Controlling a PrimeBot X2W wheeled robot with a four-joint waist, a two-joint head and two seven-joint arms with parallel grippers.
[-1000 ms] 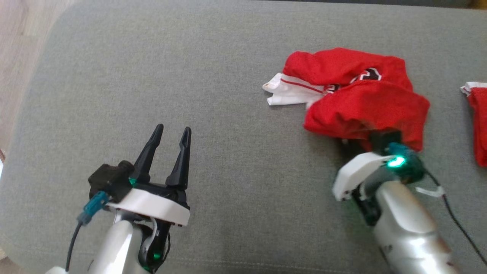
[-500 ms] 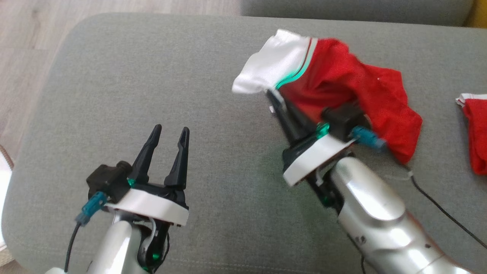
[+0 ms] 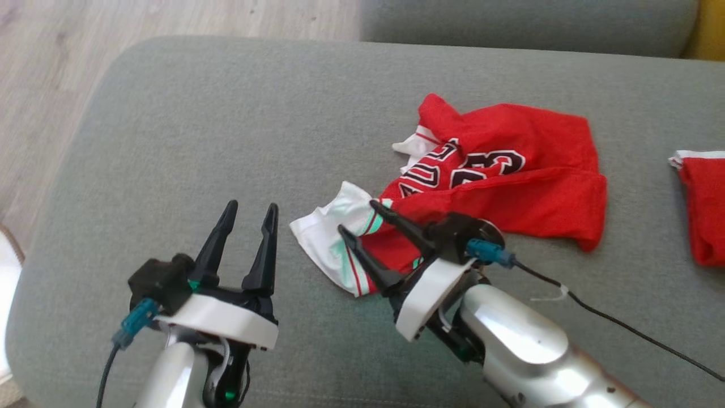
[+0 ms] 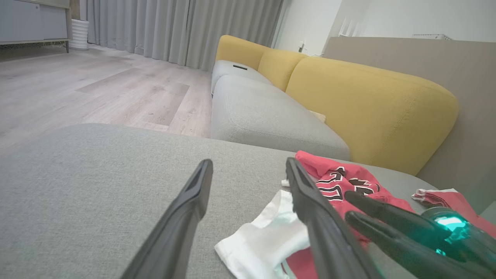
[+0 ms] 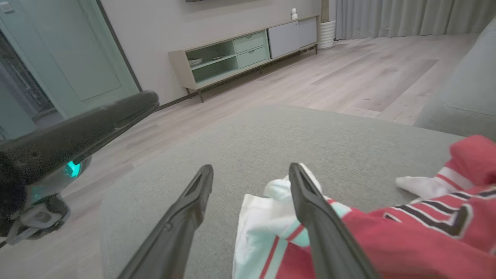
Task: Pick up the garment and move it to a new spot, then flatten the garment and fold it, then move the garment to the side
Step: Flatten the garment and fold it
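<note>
The garment [image 3: 510, 170] is a red jersey with a white hem and black-and-white lettering, lying rumpled on the grey sofa seat [image 3: 226, 113]. Its white end reaches toward my right gripper [image 3: 358, 216], which is open just above that white cloth with nothing pinched between its fingers. In the right wrist view the open right gripper [image 5: 251, 167] has the garment [image 5: 407, 240] spreading to its right. My left gripper [image 3: 251, 205] stands open over bare cushion to the left of the garment. In the left wrist view the left gripper [image 4: 248, 162] is open and the garment [image 4: 341, 182] lies to its right.
A second red and white cloth [image 3: 702, 209] lies at the seat's right edge. The cushion's rounded left edge drops to wooden floor [image 3: 45, 85]. Yellow backrests [image 4: 368, 104] rise behind the seat. A black cable [image 3: 623, 326] trails from the right wrist.
My right gripper, shut on the garment and holding it up, has swung left and nearer and opened. The garment now lies flatter with its lettering up. The head view has shifted.
</note>
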